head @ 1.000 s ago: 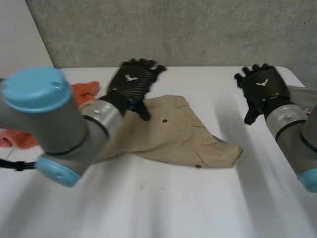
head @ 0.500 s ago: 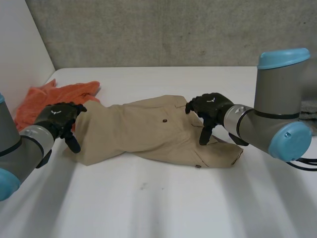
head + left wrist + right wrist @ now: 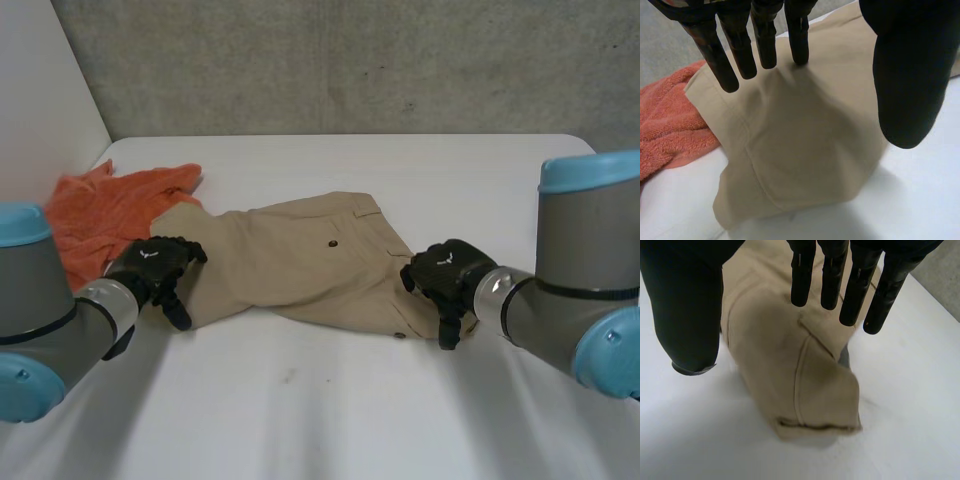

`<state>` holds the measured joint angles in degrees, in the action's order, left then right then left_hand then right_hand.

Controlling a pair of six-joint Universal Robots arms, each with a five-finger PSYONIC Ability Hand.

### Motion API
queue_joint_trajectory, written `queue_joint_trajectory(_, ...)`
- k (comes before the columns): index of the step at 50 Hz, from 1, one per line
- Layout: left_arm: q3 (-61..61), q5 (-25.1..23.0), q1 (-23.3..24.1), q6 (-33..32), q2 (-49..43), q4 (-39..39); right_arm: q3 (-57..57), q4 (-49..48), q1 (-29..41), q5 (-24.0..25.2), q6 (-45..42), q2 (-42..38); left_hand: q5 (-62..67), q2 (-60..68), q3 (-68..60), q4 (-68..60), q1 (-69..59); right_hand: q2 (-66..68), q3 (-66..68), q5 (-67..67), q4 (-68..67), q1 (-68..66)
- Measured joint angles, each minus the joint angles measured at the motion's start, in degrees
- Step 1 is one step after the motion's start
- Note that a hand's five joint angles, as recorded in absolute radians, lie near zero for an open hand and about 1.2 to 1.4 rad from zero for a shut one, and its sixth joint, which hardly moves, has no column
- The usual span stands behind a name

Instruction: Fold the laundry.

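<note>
A khaki pair of shorts (image 3: 300, 265) lies crumpled across the middle of the white table (image 3: 330, 410). My left hand (image 3: 155, 265) is over its left end, next to the orange towel. In the left wrist view the left hand (image 3: 905, 75) has straight fingers (image 3: 762, 35) and a thumb spread wide above the shorts (image 3: 800, 150), pinching nothing. My right hand (image 3: 447, 275) is over the shorts' right end, at the hem. In the right wrist view the right hand (image 3: 687, 305) holds straight fingers (image 3: 855, 285) apart from the thumb above the shorts (image 3: 805, 385).
An orange towel (image 3: 100, 210) lies bunched at the table's far left, touching the shorts; it also lies beside my left hand's fingers as the orange towel (image 3: 665, 130). A grey concrete wall stands behind the table. Bare table stretches in front of the shorts.
Both hands came down from the back of the table to the shorts' two ends. The shorts' left end now lies spread out toward the towel.
</note>
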<state>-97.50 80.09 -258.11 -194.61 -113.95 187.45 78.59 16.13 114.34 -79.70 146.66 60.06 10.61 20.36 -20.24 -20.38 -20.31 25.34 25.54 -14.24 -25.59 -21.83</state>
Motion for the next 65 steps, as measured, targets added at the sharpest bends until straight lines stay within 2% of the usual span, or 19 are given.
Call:
queue_joint_trajectory(7, 1.3, 0.3, 0.0, 0.1, -0.1, 2.0, 4.3, -6.9, 0.0, -4.3, -3.2, -0.9, 1.2, 1.1, -1.2, -1.2, -0.8, 3.8, 3.4, -3.6, -3.4, -3.2)
queue_joint_trajectory(9, 1.6, 0.4, 0.0, 0.1, 0.3, 2.2, 5.2, -8.4, 0.0, -5.1, -4.1, -0.9, 1.1, 1.1, -1.2, -1.2, -0.8, 28.4, 27.8, -27.5, -27.7, -20.5)
queue_joint_trajectory(13, 1.8, 0.5, 0.2, 0.1, 1.1, 2.2, 7.0, -10.7, 0.0, -6.4, -5.6, -0.7, 1.1, 1.1, -1.2, -1.2, -0.8, 41.8, 40.1, -40.9, -41.8, -27.6)
queue_joint_trajectory(21, 1.8, 0.5, 1.1, 0.2, 3.0, 2.2, 11.6, -11.3, -1.1, -6.8, -9.0, 1.6, 1.0, 1.1, -1.2, -1.1, -0.8, 41.8, 40.5, -42.1, -42.4, -27.8)
queue_joint_trajectory(25, 1.8, 0.5, 1.7, 0.2, 3.7, 2.2, 16.6, -8.9, -4.8, -6.5, -14.1, 7.2, 1.0, 1.0, -1.2, -1.1, -0.8, 41.8, 40.5, -42.1, -42.4, -27.8)
queue_joint_trajectory(31, 2.0, 0.5, 2.4, 0.3, 4.2, 2.1, 22.6, 0.3, -8.9, -5.7, -21.8, 12.9, 1.0, 1.0, -1.1, -1.1, -0.6, 41.8, 41.3, -42.1, -42.4, -27.8)
queue_joint_trajectory(37, 2.4, 0.5, 3.2, 0.4, 4.3, 2.2, 27.8, 9.8, -14.0, -2.6, -29.7, 18.0, 0.0, 0.8, -0.9, -0.4, -0.6, 41.8, 42.3, -42.1, -42.5, -29.0)
queue_joint_trajectory(38, 2.5, 0.5, 3.3, 0.4, 4.3, 2.2, 28.1, 10.2, -14.5, -2.1, -30.1, 18.6, -0.1, 0.7, -0.9, -0.3, -0.6, 39.8, 40.7, -40.8, -40.8, -28.7)
queue_joint_trajectory(40, 2.9, 0.4, 3.5, 0.5, 4.1, 2.2, 28.3, 11.0, -15.7, -0.5, -30.8, 20.3, -0.9, 0.0, -0.2, 0.4, -0.6, 21.8, 21.9, -24.6, -22.6, -18.2)
queue_joint_trajectory(42, 3.3, 0.4, 3.8, 0.5, 4.0, 2.2, 28.1, 11.2, -16.2, 0.5, -30.9, 21.2, -1.3, -0.3, 0.0, 0.7, -0.5, 19.3, 19.3, -21.9, -19.9, -16.5)
queue_joint_trajectory(45, 4.5, 0.4, 4.6, 0.4, 3.5, 2.2, 25.8, 11.0, -16.7, 3.1, -29.5, 23.4, -1.7, -0.6, 0.2, 0.9, -0.3, 7.0, 6.6, -8.7, -6.9, -7.0)
queue_joint_trajectory(48, 5.9, 0.3, 5.3, 0.4, 2.8, 2.3, 23.2, 10.8, -16.7, 4.4, -27.5, 24.6, -1.7, -0.6, 0.2, 0.9, -0.3, 4.6, 4.4, -6.1, -4.5, -4.9)
queue_joint_trajectory(53, 12.2, 0.1, 6.8, 0.1, -1.1, 2.6, 14.5, 10.4, -16.5, 6.8, -19.4, 25.6, -1.7, -0.6, 0.2, 1.0, -0.3, -1.0, -1.5, 0.3, 1.7, 0.8)
queue_joint_trajectory(54, 13.2, 0.0, 6.9, 0.1, -1.8, 2.5, 12.5, 10.4, -16.5, 7.1, -17.4, 25.3, -1.7, -0.6, 0.2, 1.0, -0.3, -1.0, -1.5, 0.3, 1.7, 0.8)
queue_joint_trajectory(55, 15.5, -0.1, 7.2, 0.1, -3.4, 2.5, 9.9, 10.3, -16.4, 7.4, -14.9, 24.6, -1.7, -0.6, 0.2, 1.0, -0.3, -7.0, -7.4, 6.1, 7.8, 6.0)
queue_joint_trajectory(57, 19.5, -0.2, 7.5, 0.1, -6.2, 2.3, 5.8, 10.2, -16.3, 7.9, -10.9, 22.7, -1.7, -0.6, 0.2, 1.0, -0.3, -11.7, -12.3, 9.8, 11.4, 9.5)
queue_joint_trajectory(64, 28.6, -0.4, 8.1, 0.1, -13.2, 0.8, -3.9, 10.2, -14.3, 7.4, -5.3, 14.5, -1.7, -0.6, 0.2, 1.0, -0.3, -12.5, -13.0, 10.2, 11.8, 10.1)
queue_joint_trajectory(65, 31.0, -0.8, 8.2, 0.0, -15.3, -0.2, -8.3, 10.2, -12.7, 6.7, -4.1, 10.1, -1.7, -0.6, 0.2, 1.0, -0.3, -12.5, -13.0, 10.2, 11.8, 10.1)
